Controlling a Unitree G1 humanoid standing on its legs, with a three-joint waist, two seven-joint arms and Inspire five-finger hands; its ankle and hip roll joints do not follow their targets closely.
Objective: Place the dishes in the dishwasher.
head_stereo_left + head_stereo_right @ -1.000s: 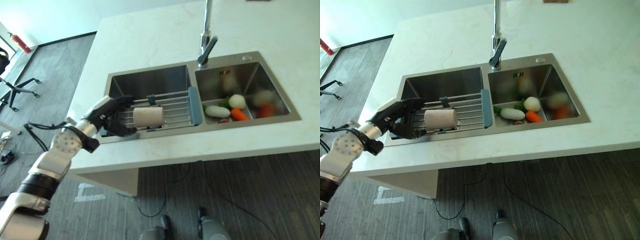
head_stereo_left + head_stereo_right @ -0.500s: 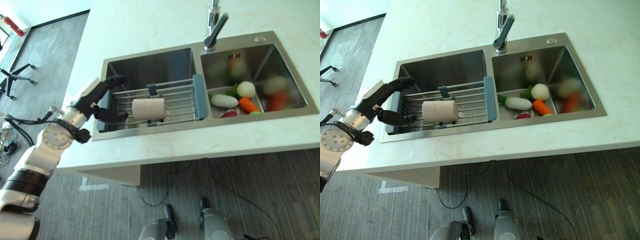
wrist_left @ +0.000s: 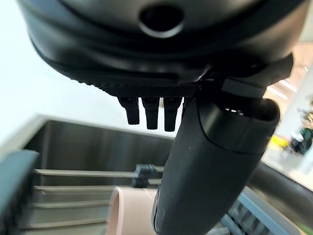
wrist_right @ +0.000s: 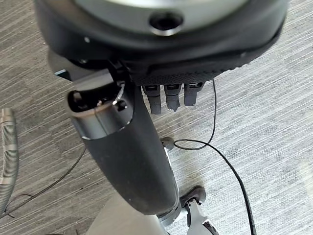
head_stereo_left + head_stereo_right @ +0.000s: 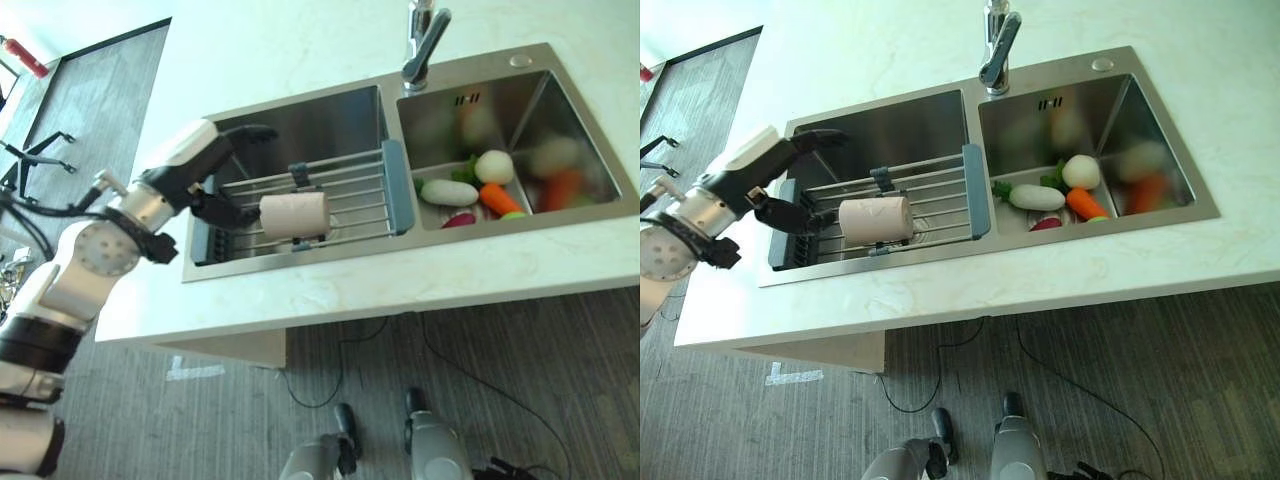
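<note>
Open left hand lifted off the rack's left end; camera shifted.

One second back: left hand (image 5: 205, 170) open and low at the left end of the wire rack (image 5: 340, 196), fingers reaching toward the pale cup (image 5: 293, 214). Half a second back: fingers still spread, upper ones raised over the left basin (image 5: 310, 125). Now higher, upper fingers stretched out above the basin's far-left corner, thumb (image 5: 790, 215) low beside the rack's left end, apart from the cup. Whole scene slid and turned in both eye views between pictures, so camera moved; no shift of cup or rack within the sink made out.
</note>
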